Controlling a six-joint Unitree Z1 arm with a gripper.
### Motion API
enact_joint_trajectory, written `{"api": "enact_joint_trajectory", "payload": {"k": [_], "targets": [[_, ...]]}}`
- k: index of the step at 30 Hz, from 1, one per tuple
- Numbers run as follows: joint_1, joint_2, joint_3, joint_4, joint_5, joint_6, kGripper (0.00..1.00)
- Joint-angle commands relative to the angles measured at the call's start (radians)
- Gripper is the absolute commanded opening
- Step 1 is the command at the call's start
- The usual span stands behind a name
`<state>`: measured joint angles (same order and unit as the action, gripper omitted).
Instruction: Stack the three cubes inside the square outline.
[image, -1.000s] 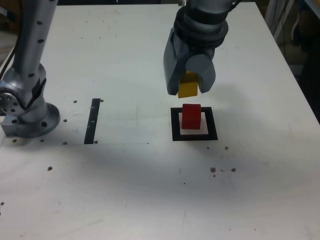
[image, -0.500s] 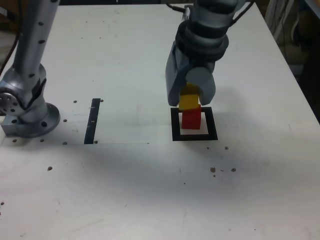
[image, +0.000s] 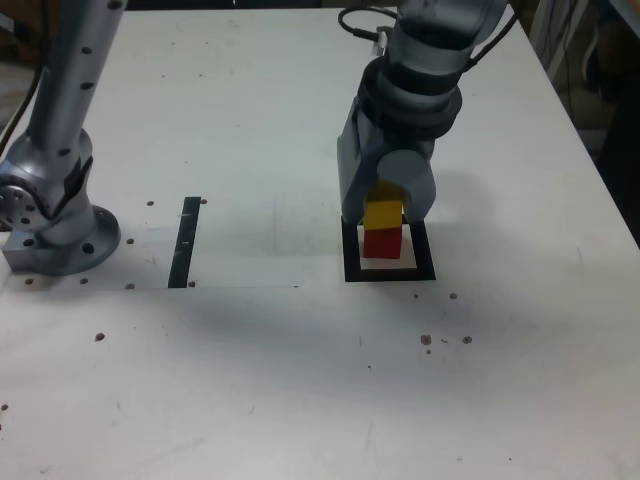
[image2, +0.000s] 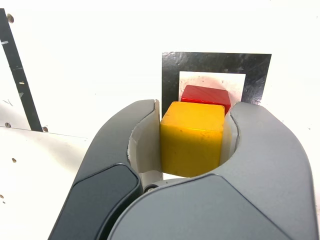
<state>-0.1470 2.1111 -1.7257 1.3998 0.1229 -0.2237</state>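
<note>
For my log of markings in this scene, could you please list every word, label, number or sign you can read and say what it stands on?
None: no readable text in either view.
The yellow cube, red cube, gripper, square outline and black tape strip are all plain.
The table's dark specks are marks, not characters.

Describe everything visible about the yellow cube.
The small matte yellow cube is a solid-coloured block with slightly rounded edges and no markings visible. It sits upright between the two grey fingers of the robot's hand, which press its opposite sides. In the exterior view it appears to rest on the red cube, roughly aligned, inside the black square outline. Whether it bears full weight there cannot be told.
</note>
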Motion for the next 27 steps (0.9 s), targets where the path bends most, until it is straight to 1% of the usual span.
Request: {"api": "enact_joint_trajectory", "payload": {"k": [1, 5, 11, 14, 20, 22, 24, 27], "targets": [[-0.002, 0.005, -0.006, 0.0, -0.01, 0.004, 0.28], [-0.002, 0.006, -0.008, 0.0, -0.021, 0.005, 0.38], [-0.002, 0.008, -0.001, 0.002, -0.006, 0.013, 0.53], [-0.002, 0.008, 0.002, 0.004, -0.002, 0.02, 0.56], [-0.002, 0.003, 0.001, 0.01, -0.001, 0.036, 0.56], [-0.002, 0.002, -0.003, 0.011, -0.003, 0.04, 0.58], [-0.002, -0.001, -0.005, 0.013, -0.004, 0.044, 0.65], [-0.002, -0.005, -0.005, 0.018, 0.0, 0.047, 0.82]]}}
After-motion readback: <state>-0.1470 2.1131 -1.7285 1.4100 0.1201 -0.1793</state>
